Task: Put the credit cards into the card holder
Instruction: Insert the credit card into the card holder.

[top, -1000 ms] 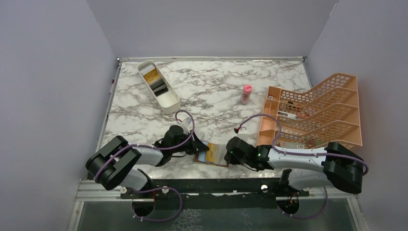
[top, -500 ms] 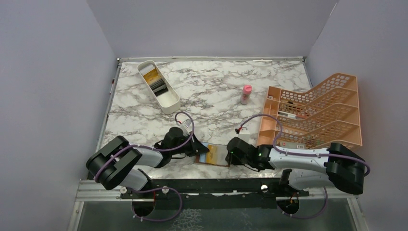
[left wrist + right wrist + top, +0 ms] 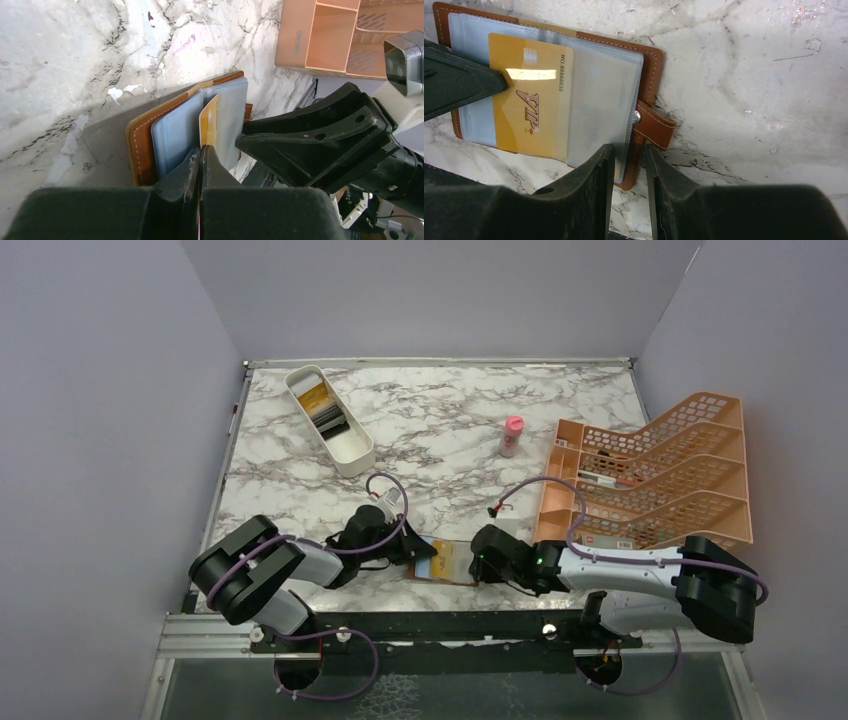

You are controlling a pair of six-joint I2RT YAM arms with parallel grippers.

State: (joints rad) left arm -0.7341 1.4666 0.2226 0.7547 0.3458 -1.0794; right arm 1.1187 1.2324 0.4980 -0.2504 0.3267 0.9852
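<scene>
Open card holder (image 3: 651, 65) on bench (image 3: 749, 75); left gripper (image 3: 201, 150) clamped on gold card (image 3: 531, 95) lying across it; right gripper (image 3: 626, 150) straddles holder's edge, jaws slightly apart, grip unclear.

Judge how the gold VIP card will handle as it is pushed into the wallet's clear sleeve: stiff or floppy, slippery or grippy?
Probably stiff: the gold card shows no bend, though the left gripper pinches only one edge. Likely slippery: its face glares, so it may slide easily in the clear sleeve. Seemingly light, since it looks very thin edge-on in the left wrist view.
</scene>
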